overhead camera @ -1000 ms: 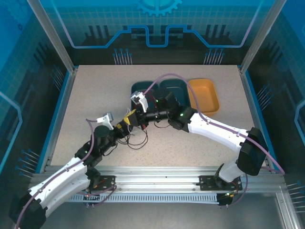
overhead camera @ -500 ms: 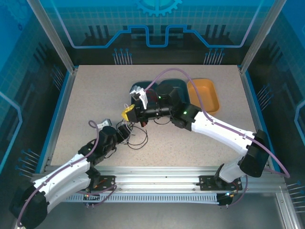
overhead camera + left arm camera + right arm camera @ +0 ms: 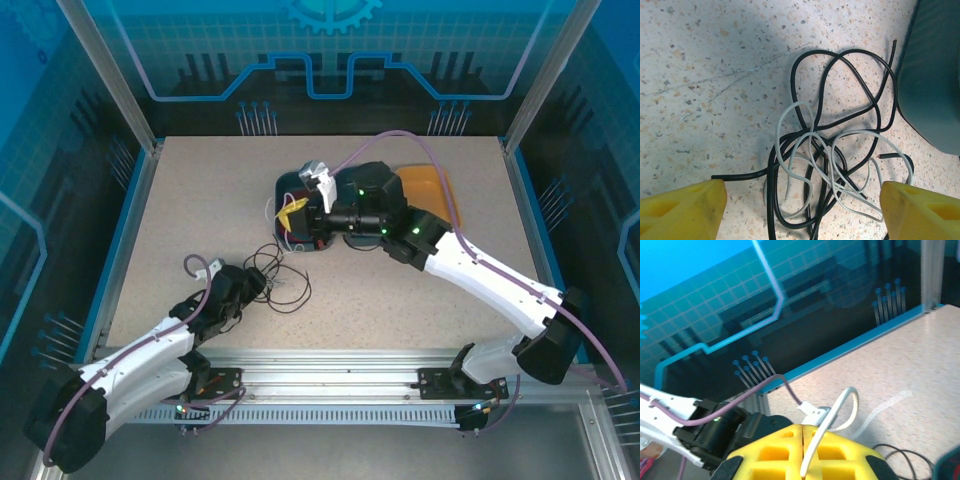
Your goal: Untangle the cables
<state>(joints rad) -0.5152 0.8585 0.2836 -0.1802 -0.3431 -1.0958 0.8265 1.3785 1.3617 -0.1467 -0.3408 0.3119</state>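
**Carry one freed strand to a tray**

**Top view.** The cables (image 3: 280, 280) lie in a loose heap on the surface (image 3: 180, 200), toward 7 o'clock from its middle. The left end effector (image 3: 252, 284) sits at the heap's 9 o'clock edge. The right end effector (image 3: 291, 213) hangs off the heap's 12 o'clock side, over the near rim of the dark tray (image 3: 295, 185), with its yellow fingers together.

**Left wrist.** The left end effector's fingers (image 3: 682, 210) stand wide apart at the frame's 7 and 5 o'clock and grip nothing. The heap lies on the surface between them. Black loops reach toward 12 o'clock, and thinner white loops thread through them near the centre. The tray wall is at 3 o'clock.

**Right wrist.** The right end effector is pinched shut on a white cable (image 3: 812, 447), which arcs up in a loop toward 1 o'clock.

**Doing the step well.** The step looks like carrying that freed white cable to a tray. It would likely go best with the cable kept clear of the heap. If the cable catches, ease off rather than pull harder.
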